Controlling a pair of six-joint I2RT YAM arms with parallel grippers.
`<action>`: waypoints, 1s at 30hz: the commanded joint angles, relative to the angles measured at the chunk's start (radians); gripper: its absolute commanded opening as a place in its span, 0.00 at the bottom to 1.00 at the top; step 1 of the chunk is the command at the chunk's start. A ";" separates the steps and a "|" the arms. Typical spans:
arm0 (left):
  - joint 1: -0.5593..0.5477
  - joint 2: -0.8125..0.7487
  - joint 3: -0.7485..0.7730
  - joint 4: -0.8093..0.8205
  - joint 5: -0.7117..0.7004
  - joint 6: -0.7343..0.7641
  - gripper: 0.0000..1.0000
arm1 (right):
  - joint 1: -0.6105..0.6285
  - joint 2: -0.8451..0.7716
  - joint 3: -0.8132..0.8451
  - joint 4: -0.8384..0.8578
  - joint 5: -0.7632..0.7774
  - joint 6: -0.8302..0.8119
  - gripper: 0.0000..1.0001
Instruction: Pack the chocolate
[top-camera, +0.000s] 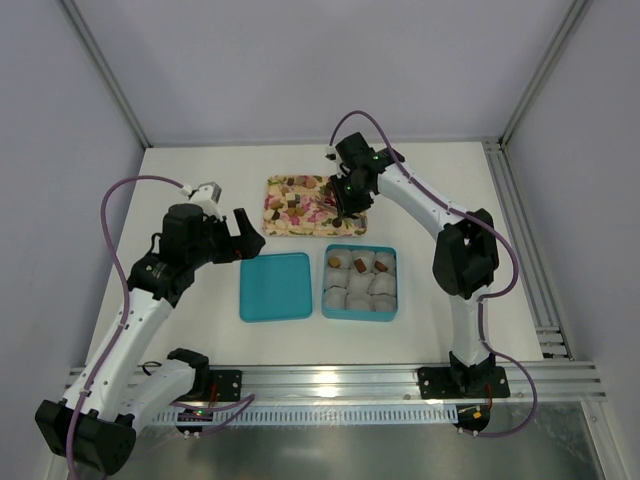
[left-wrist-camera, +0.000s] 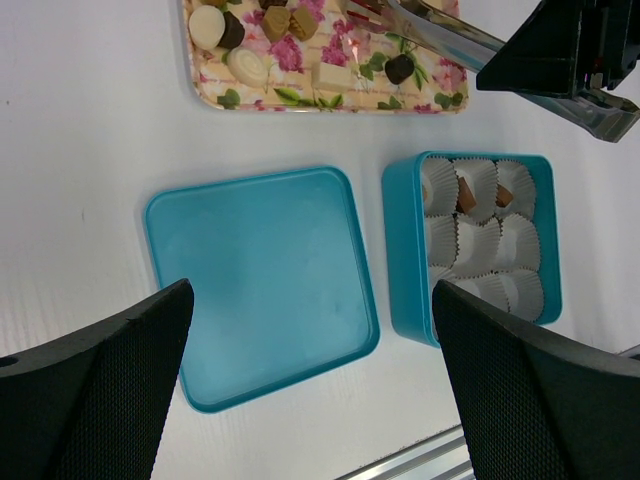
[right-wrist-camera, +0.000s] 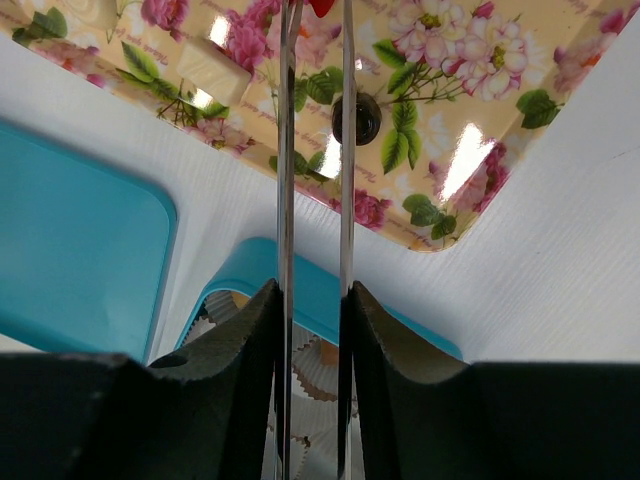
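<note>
While the right fingers (right-wrist-camera: 262, 322) are clenched on a pair of metal tongs (right-wrist-camera: 285, 150), the two blades reach out over the flowered tray (left-wrist-camera: 300, 98) at the upper middle of the top view. A red piece (right-wrist-camera: 320, 5) shows between the blade tips at the top edge of the right wrist view, cut off by the frame, so whether it is pinched cannot be told. Most of the chocolate (left-wrist-camera: 275, 20) lies loose on that tray, among it a dark round piece (right-wrist-camera: 357, 118) just right of the blades and a cream block (right-wrist-camera: 213, 68) to their left. Below the tray on the white worktop (left-wrist-camera: 90, 150) stands an open teal box (left-wrist-camera: 405, 250) filled with white paper cups (left-wrist-camera: 500, 240), and brown pieces (top-camera: 337, 262) sit in cups of the row nearest the tray. Its teal lid (left-wrist-camera: 260, 285) lies flat just left of the box, apart from it. The left fingers (left-wrist-camera: 130, 360) are spread wide and released, grasping nothing, above the lid's left side.
</note>
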 joint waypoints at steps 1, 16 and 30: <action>0.002 -0.003 0.002 0.017 -0.009 0.003 1.00 | -0.002 -0.021 0.009 0.006 -0.001 -0.010 0.34; 0.002 -0.009 0.000 0.016 -0.009 0.003 1.00 | -0.011 -0.075 0.007 -0.003 -0.011 0.005 0.29; 0.002 -0.012 0.002 0.012 -0.011 0.004 1.00 | -0.031 -0.158 -0.057 0.013 -0.038 0.021 0.29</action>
